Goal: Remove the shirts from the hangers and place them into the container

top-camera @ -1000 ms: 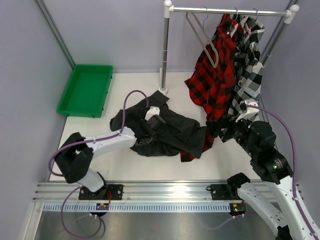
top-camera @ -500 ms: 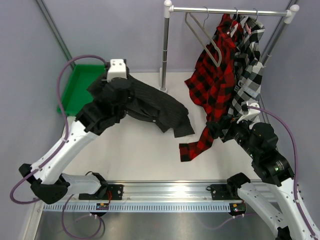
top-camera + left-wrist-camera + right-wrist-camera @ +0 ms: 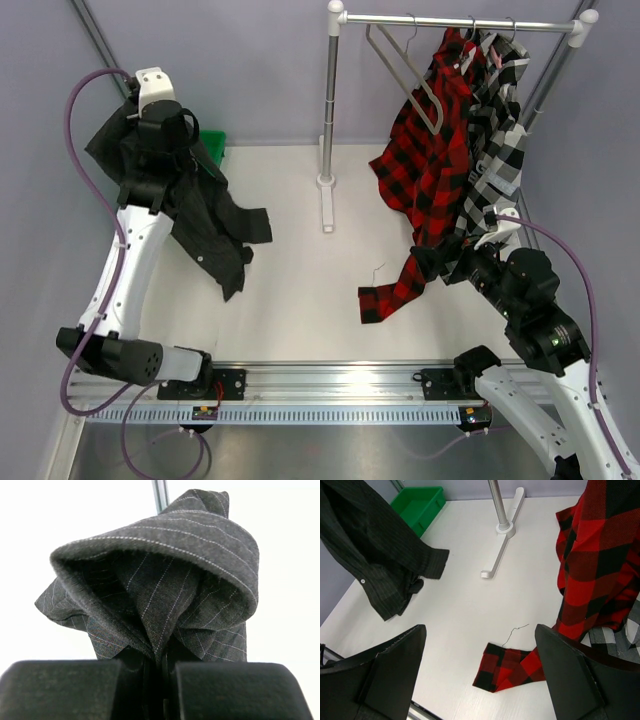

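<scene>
We see the left arm stretched up and back toward the far left corner, its wrist high above the table point(image 3: 300, 300). The left gripper point(image 3: 158, 128) is pinched tight on a bunched fold of the charcoal pinstriped shirt point(image 3: 205, 225). The shirt hangs from it in the air and hides most of the green container point(image 3: 420, 504) from the top view.

The right arm is bent at the right side. The right gripper point(image 3: 480, 630) is spread wide and holds nothing, near the lower edge of the red-and-black plaid shirt point(image 3: 430, 170). That shirt and the black-and-white plaid shirt point(image 3: 500, 130) hang from the rail point(image 3: 450, 20), and one red sleeve end lies on the table. A bare hanger point(image 3: 405, 75) hangs beside them.
</scene>
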Motion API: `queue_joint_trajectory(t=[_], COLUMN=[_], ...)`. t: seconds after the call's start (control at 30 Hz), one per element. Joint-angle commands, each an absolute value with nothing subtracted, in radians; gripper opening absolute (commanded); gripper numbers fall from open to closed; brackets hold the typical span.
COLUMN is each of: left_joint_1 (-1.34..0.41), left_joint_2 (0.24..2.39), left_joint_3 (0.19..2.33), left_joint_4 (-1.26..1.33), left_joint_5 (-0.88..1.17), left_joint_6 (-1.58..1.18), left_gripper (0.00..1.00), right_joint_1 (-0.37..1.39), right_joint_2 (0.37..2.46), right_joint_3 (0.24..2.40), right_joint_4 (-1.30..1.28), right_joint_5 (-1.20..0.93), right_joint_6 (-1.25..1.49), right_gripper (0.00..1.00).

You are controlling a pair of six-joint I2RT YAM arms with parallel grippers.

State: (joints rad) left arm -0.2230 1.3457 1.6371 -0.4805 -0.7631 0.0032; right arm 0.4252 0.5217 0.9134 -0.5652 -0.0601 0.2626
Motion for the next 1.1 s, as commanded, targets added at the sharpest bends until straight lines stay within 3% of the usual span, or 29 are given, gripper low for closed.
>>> queue_joint_trajectory(t=[0.0,0.23,0.5,0.7,0.8,0.83,0.87,1.07], left_joint_1=[-0.131,0.003,0.078,0.147,0.152,0.152,0.150,0.146], left_joint_2=[1.429,1.624,1.880,2.066,2.123,2.125,2.111,1.959], left_joint_3=[1.669,1.618,1.621,1.709,1.756,1.762,1.767,1.770], left_joint_4=[-0.307,-0.134,-0.129,-0.247,-0.287,-0.291,-0.293,-0.327], left_joint_5=[-0.632,-0.557,-0.471,-0.387,-0.374,-0.370,-0.362,-0.334], left_joint_6=[0.009,0.005,-0.021,-0.118,-0.118,-0.121,-0.124,-0.189], left_gripper=[0.00,0.00,0.01,0.13,0.37,0.50,0.70,0.99], right_joint_1=[0.423,0.423,0.423,0.425,0.423,0.423,0.425,0.423], right_joint_2=[0.512,0.514,0.549,0.560,0.569,0.572,0.574,0.575], right_joint_3=[0.908,0.902,0.897,0.894,0.894,0.896,0.896,0.891], right_joint_4=[-0.532,-0.531,-0.520,-0.520,-0.520,-0.523,-0.523,-0.512], right_joint_5=[-0.107,-0.126,-0.155,-0.155,-0.155,-0.155,-0.156,-0.164], right_joint_6=[0.268,0.268,0.273,0.273,0.273,0.273,0.273,0.278], right_gripper=[1.00,0.99,1.00,0.99,1.00,1.00,1.00,0.99])
